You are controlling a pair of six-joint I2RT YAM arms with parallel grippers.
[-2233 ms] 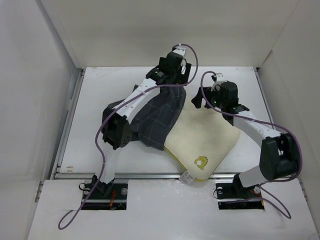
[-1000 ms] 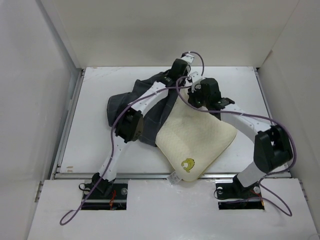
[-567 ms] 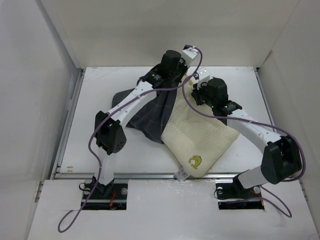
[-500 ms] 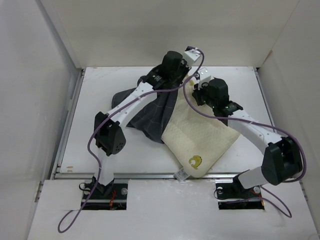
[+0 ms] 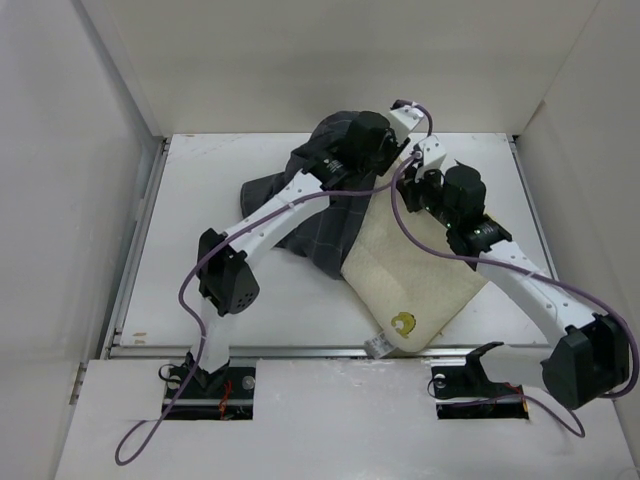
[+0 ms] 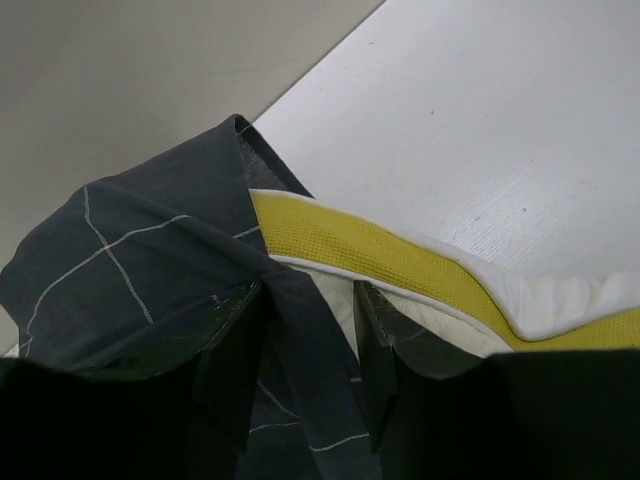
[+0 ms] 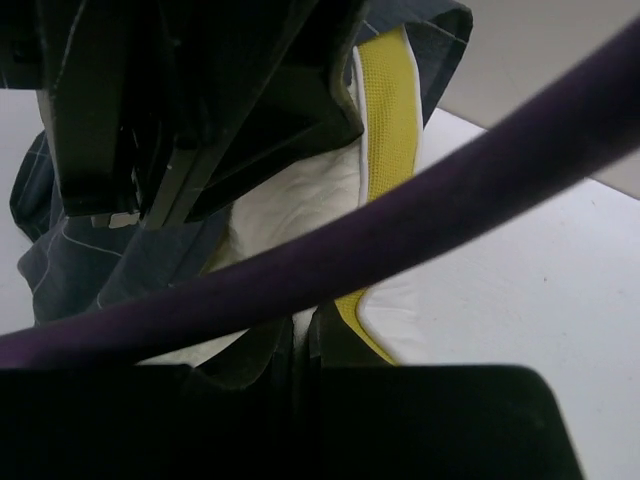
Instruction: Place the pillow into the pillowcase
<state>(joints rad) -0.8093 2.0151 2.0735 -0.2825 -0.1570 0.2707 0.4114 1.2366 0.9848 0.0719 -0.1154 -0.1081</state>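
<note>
The pillow (image 5: 415, 275) lies slantwise on the right half of the tabletop (image 5: 190, 190). Its corner with the greenish mark (image 5: 403, 322) and the white tag (image 5: 378, 345) points toward the near edge. Its far end goes under the mouth of the pillowcase (image 5: 320, 205), which is bunched at the middle of the far edge and spreads toward the left. In the left wrist view the grey hem laps over the pillow's yellow band.

The left gripper (image 6: 310, 300) has its fingers apart, with a fold of the pillowcase running loosely between them. The right gripper (image 7: 300, 340) is pinched narrow on the pillow's yellow-banded edge, just beside the left one. A purple cable (image 7: 400, 220) crosses the right wrist view.
</note>
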